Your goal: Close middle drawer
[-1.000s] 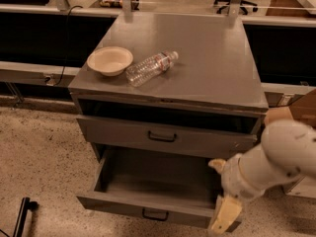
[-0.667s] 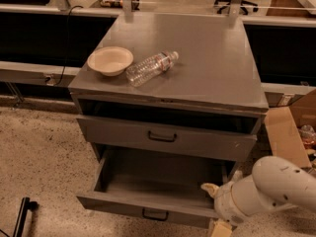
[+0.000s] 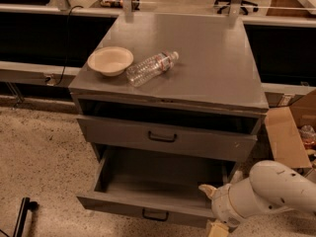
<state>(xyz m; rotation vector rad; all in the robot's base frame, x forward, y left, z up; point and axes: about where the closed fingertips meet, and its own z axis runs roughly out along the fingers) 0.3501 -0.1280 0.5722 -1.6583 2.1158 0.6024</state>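
The middle drawer [image 3: 148,205] is the lower of two gray fronts and stands pulled far out, its deep tray empty and its small black handle [image 3: 155,215] near the bottom edge of the view. Above it the taller-fronted drawer [image 3: 165,138] is pulled out only a little. My white arm [image 3: 269,191] comes in from the lower right. My gripper [image 3: 217,228] hangs at the drawer front's right end, one fingertip cut off by the bottom edge of the view.
On the cabinet top [image 3: 212,68] lie a cream bowl [image 3: 110,60] and a clear plastic bottle [image 3: 150,67] on its side. An open cardboard box [image 3: 291,132] stands right of the cabinet. A black object [image 3: 20,217] sits on the speckled floor at lower left.
My arm has dropped lower and moved left, bringing the gripper down to the right end of the open drawer's front. The drawer looks as far out as before.
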